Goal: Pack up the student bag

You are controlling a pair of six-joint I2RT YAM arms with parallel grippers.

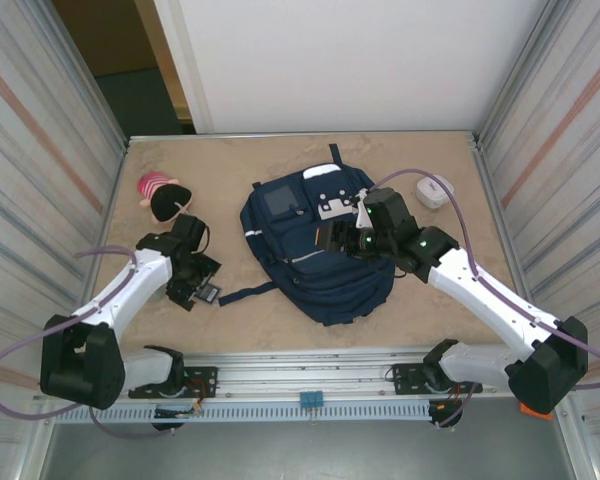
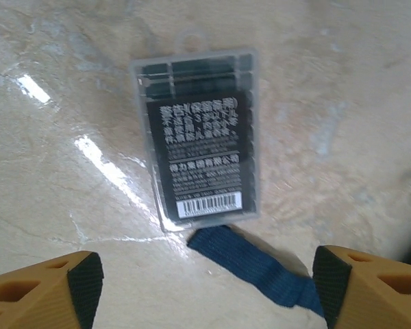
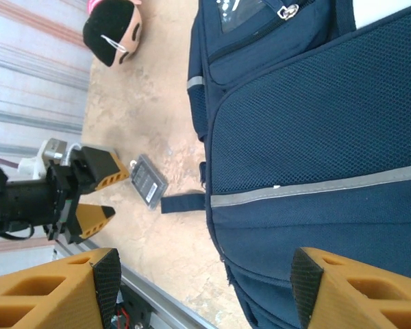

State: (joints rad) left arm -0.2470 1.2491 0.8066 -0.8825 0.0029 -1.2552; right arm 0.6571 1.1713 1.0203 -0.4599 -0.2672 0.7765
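Left gripper (image 2: pixel 205 288) spread, empty, above clear case (image 2: pixel 200 137); strap end (image 2: pixel 253 264) just beside it (could be pinched along); slick case could be squirted out. Right gripper (image 3: pixel 202 281) parted, empty, over student bag (image 3: pixel 315 137).

1 camera looks down from overhead; 2 close wrist cameras both catch the clear case (image 2: pixel 200 137) near the student bag (image 3: pixel 315 123).

Labelled clear case (image 2: pixel 198 137) lies beside blue strap (image 2: pixel 253 264).
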